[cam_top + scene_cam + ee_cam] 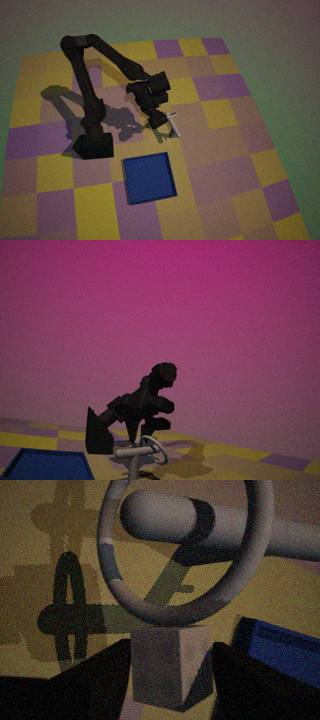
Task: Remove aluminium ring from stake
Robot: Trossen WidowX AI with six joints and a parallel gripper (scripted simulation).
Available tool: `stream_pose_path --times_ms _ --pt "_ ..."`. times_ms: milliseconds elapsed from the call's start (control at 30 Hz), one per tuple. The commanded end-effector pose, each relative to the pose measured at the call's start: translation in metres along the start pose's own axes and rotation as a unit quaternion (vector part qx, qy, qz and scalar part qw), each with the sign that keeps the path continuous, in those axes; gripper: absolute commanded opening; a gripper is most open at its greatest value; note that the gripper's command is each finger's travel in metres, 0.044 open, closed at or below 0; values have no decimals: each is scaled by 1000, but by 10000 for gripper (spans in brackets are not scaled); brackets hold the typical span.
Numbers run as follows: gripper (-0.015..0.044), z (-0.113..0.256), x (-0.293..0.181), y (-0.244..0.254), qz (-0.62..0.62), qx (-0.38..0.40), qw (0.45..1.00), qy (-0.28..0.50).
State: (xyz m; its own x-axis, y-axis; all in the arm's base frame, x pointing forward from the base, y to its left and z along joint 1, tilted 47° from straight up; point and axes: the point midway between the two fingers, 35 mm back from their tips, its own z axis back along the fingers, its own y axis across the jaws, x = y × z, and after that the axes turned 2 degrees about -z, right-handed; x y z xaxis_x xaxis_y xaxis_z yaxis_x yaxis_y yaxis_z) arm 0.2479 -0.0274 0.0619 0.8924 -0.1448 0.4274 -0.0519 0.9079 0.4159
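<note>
Though tilted, ring (172,116) (165,455) (259,540) around cross-bar (173,126) (126,452) (157,516).
</note>
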Motion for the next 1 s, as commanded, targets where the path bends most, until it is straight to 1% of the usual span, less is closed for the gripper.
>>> stream_pose_path --times_ms 0,967 --pt "0 3 2 2 1 -4 1000 -4" --pt "0 9 3 18 1 -4 1000 -4"
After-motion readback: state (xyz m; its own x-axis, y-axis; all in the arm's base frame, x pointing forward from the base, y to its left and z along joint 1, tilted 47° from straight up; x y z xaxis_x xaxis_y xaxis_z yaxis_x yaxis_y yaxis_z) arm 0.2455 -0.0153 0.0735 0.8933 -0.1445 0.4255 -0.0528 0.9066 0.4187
